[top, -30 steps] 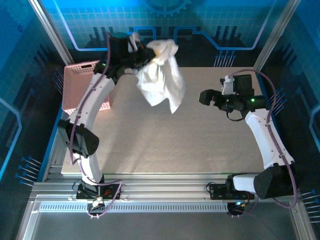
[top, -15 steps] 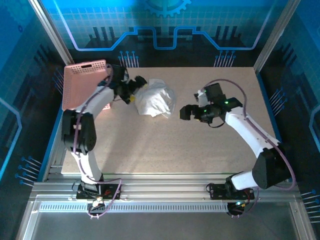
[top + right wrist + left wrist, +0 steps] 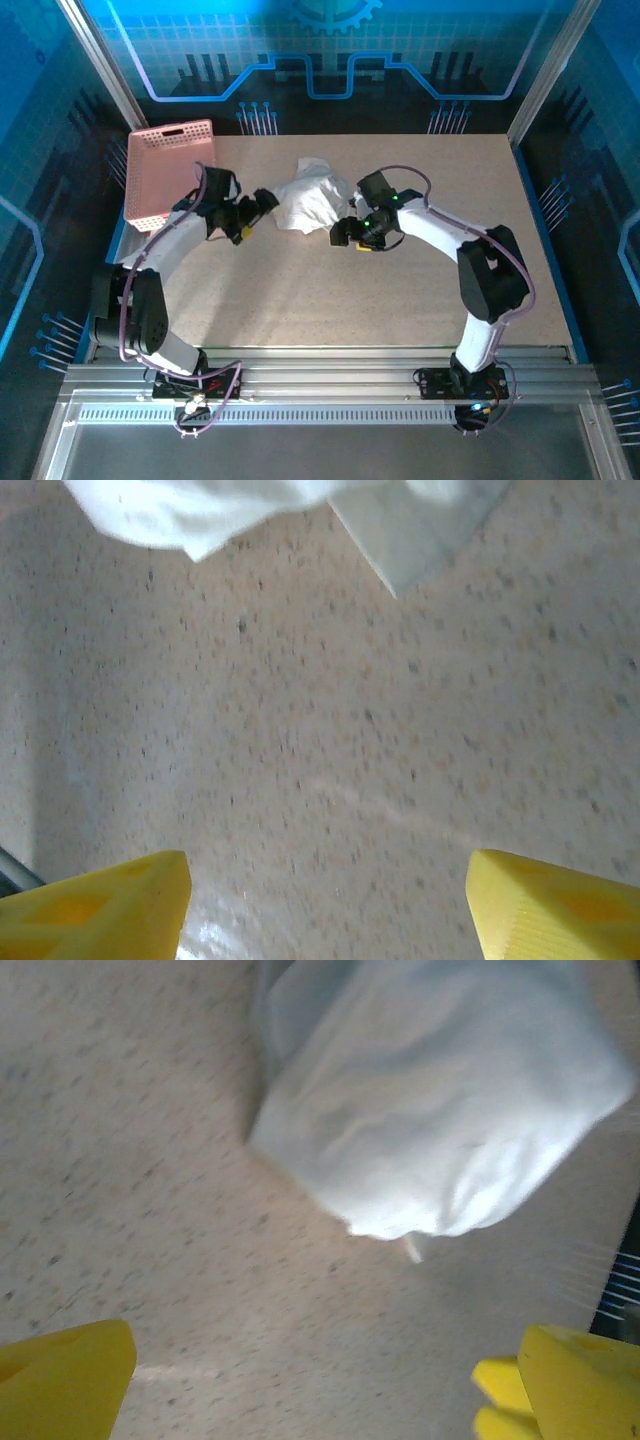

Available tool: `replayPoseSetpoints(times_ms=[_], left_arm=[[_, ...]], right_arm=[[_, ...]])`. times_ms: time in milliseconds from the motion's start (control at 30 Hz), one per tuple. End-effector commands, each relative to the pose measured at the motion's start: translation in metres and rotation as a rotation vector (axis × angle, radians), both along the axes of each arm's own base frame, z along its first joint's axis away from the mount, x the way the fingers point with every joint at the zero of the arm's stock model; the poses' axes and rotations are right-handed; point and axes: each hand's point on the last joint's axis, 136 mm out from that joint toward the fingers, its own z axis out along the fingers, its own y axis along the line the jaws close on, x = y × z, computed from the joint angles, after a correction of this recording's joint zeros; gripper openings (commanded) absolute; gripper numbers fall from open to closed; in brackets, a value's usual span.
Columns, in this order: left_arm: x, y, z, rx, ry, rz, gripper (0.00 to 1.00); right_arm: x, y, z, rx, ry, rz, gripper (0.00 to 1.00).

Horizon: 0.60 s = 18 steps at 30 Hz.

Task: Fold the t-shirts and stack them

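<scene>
Shirt (image 3: 312, 200) lies crumpled on table (image 3: 420, 290), left gripper (image 3: 258, 204) and right gripper (image 3: 342, 232) just beside it, fingers spread.

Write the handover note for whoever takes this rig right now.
Left pincer: open, empty, just left of the t-shirt.
Right pincer: open, empty, low over the table at the shirt's right edge.
T-shirt: one crumpled white heap, far centre of the table, apart from the pink basket.
Done: nothing folded.
Left: spread it flat, fold it, stack it.
</scene>
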Motion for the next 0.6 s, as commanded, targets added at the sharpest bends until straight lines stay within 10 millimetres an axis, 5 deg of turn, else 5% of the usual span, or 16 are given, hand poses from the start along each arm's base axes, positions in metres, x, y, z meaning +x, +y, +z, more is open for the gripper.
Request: replayPoseSetpoints(times_ms=[0,367,567], left_arm=[[0.015,-0.006,0.019,-0.060,-0.120,-0.032,0.98],[0.056,-0.029,-0.003,-0.165,-0.136,-0.030,0.93],[0.078,-0.050,-0.029,-0.164,-0.068,-0.050,0.91]], right_arm=[[0.028,0.013,-0.010,0.011,-0.005,-0.045,0.69],[0.071,0.026,-0.050,-0.106,0.014,-0.058,0.57],[0.074,0.022,-0.064,-0.245,0.011,-0.024,0.47]])
